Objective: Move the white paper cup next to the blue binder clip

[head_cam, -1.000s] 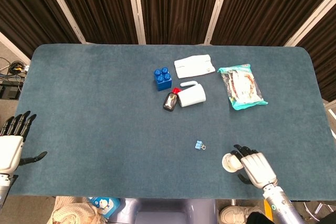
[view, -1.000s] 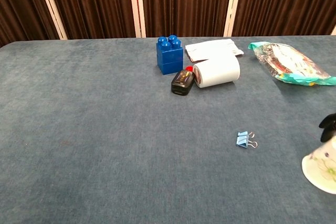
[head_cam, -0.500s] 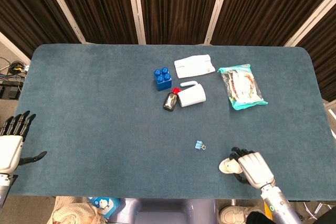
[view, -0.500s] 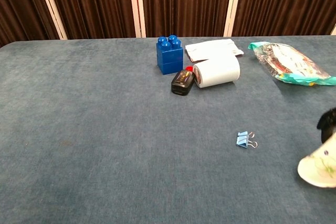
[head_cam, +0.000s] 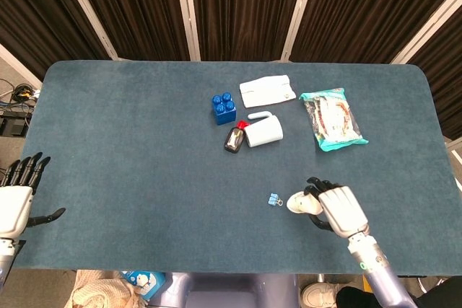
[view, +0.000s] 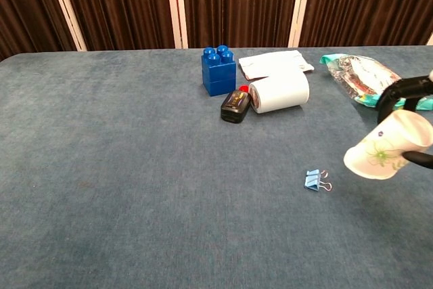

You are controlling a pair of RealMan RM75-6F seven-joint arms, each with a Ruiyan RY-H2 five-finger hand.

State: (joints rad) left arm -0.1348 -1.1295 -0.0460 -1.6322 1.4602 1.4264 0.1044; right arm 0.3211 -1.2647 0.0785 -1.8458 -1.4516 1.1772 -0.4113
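My right hand (head_cam: 338, 208) grips the white paper cup (view: 385, 145), which has a green print and is tilted on its side above the table, rim pointing left. In the head view the cup (head_cam: 298, 202) shows just right of the small blue binder clip (head_cam: 274, 199). The chest view has the clip (view: 314, 180) lying on the cloth, below and left of the cup's rim, with only the dark fingers (view: 400, 91) of my right hand at the frame's right edge. My left hand (head_cam: 18, 196) is open at the table's near left edge, far from both.
Farther back stand a blue toy block (head_cam: 223, 107), a small dark bottle (head_cam: 234, 138), a white mug on its side (head_cam: 265, 131), a folded white packet (head_cam: 266, 90) and a teal snack bag (head_cam: 332, 118). The blue table cloth (head_cam: 130, 156) stretches wide to the left.
My right hand has lifted the cup off the near right of the table and carried it left and up, toward the clip. The left hand has stayed put.
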